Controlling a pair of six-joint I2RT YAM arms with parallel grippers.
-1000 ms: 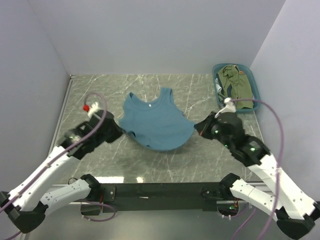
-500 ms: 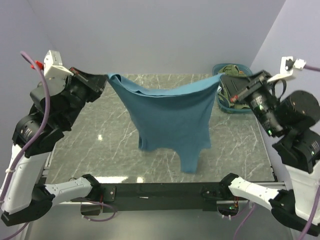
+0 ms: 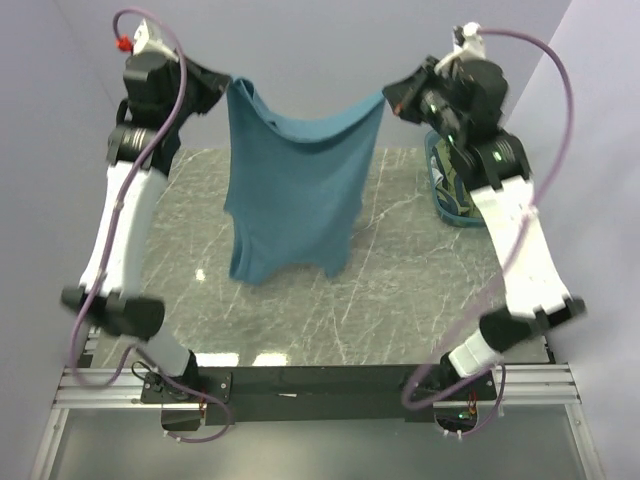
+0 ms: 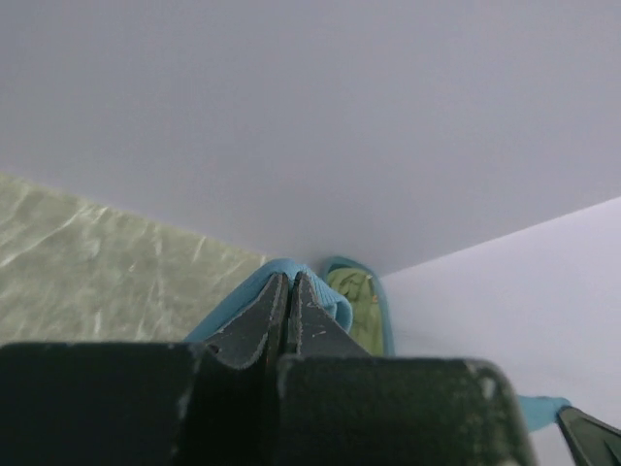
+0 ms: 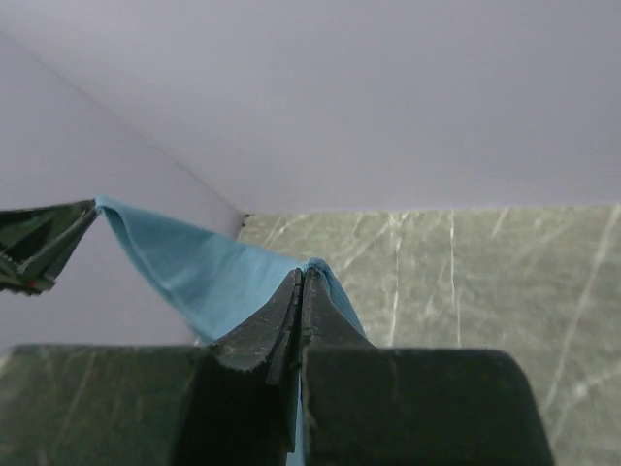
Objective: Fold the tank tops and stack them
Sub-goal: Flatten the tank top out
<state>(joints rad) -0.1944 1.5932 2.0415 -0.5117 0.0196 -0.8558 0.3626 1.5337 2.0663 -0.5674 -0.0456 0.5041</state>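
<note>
Top external view: the left hand [image 3: 222, 82] is shut tight on one top corner of the teal-blue tank top [image 3: 295, 180], and the right hand [image 3: 388, 97] is pinched shut on the other top corner. Both are raised high above the desk [image 3: 420, 280]. Each wrist view shows the same: two dark fingers pressed together with a fold of blue cloth caught between them. The edge of the top sags in a shallow curve between the two hands. The rest of the cloth hangs straight down as a loose sheet over the far middle of the desk, and its lower end splits into two drooping lobes. Whether those lobes touch the desk cannot be told. At the far right corner of the desk, partly hidden behind the right arm, stands the teal basket [image 3: 445, 215], with the olive-green tank top [image 3: 455, 182] lying crumpled inside it.
</note>
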